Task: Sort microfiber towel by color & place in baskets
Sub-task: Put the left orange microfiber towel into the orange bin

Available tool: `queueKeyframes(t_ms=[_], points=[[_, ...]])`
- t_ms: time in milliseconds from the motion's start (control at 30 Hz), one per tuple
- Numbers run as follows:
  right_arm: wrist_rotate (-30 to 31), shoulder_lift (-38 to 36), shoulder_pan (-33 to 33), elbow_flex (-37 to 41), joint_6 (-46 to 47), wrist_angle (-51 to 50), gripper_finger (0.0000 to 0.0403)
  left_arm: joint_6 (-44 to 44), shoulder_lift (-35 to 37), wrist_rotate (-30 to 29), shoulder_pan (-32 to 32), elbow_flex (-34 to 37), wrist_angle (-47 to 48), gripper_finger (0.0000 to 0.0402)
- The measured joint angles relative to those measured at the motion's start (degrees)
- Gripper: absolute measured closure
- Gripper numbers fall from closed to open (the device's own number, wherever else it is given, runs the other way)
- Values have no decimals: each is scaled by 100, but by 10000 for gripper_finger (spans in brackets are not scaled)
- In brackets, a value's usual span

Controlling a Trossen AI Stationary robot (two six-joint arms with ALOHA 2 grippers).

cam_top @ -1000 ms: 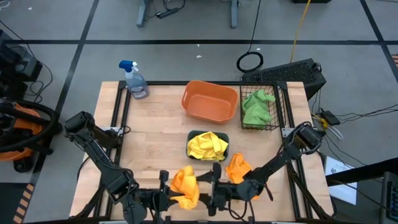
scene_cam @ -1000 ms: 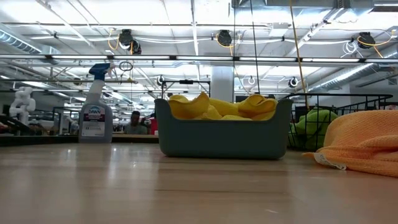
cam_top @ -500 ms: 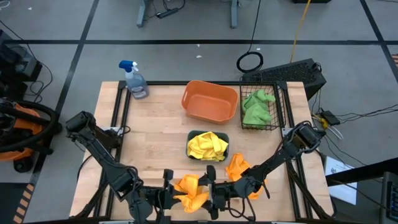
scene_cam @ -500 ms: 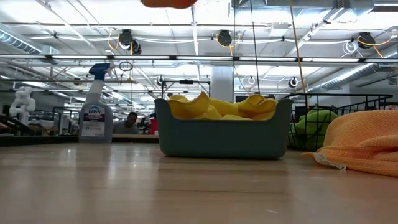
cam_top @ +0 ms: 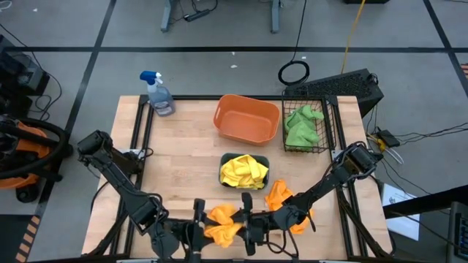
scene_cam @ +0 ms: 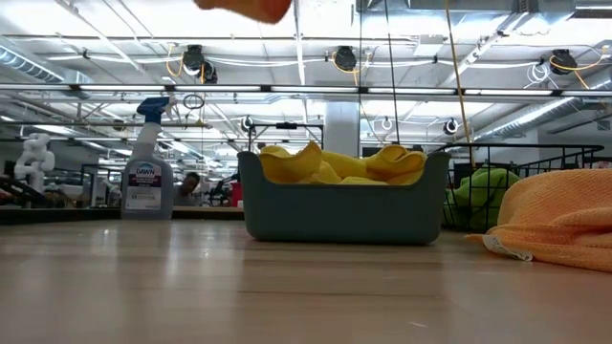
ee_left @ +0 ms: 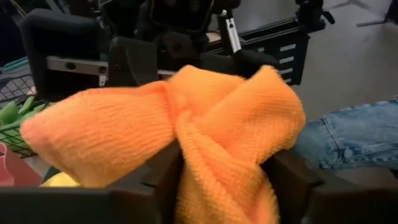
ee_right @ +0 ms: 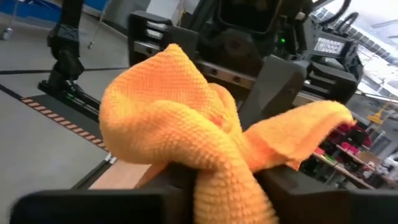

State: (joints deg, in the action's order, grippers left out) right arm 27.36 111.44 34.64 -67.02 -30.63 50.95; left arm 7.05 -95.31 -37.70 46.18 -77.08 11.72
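Observation:
An orange towel hangs bunched between my two grippers, above the table's near edge; its underside shows at the top of the low view. My left gripper is opening around its left end and my right gripper is closing on its right end. A second orange towel lies crumpled on the table under my right arm. Yellow towels fill the teal tray. A green towel lies in the wire basket. The orange tub holds nothing. My left gripper is letting go of a gathered, several-layered bunch of the orange towel between its two fingers, coming level from the table's left. The towel is lifted clear and puffs out slack beyond the fingers. My right gripper is closing on the towel's other bunched end between its two fingers, coming level from the table's right. The cloth bulges slack past the fingers, clear of the table.
A clear spray bottle with a blue nozzle stands at the far left corner. The tub and the wire basket stand along the far edge, the teal tray at mid-table. Bare wood lies on the table's left half. A person's jeans show in the left wrist view.
Both grippers have drawn a little closer together near the table's near edge, the left opening and the right closing on the orange towel. The towel has gone from hanging long to bunched wide between them, and it has come into the top of the low view.

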Motion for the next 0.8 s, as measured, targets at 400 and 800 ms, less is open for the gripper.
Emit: queueKeyframes(t_ms=[400,800], points=[[553,0,104,-11,-59,-6,381,118,-9,-77,243,0,33,106],[1594,-35,235,0,10,-494,393,962,-7,-402,456,-2,1047,102]])
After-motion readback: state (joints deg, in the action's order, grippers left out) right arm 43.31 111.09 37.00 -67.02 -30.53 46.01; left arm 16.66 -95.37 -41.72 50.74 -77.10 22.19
